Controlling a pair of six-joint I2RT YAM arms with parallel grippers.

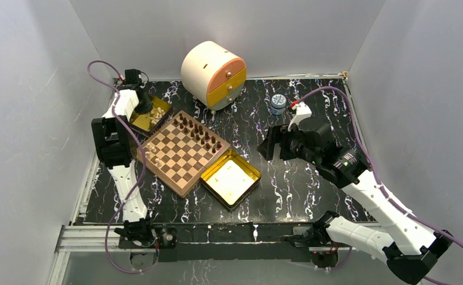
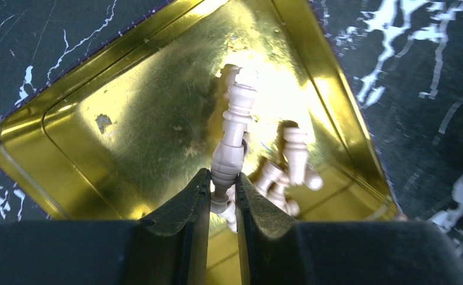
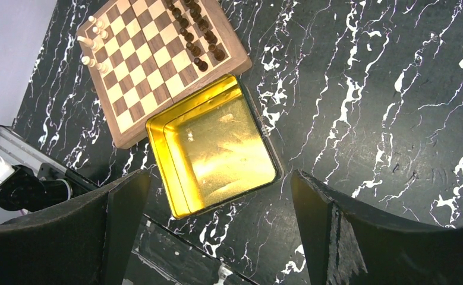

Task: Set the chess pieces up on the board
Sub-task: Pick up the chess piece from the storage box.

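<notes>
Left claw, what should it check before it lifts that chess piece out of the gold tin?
1. Left claw pinching the light piece near its base: ok.
2. That piece free of the loose pieces lying beside it: cannot tell.
3. Empty squares on the board next to the standing light pieces: ok.
4. Right claw open and off to the side of the board: ok.
</notes>
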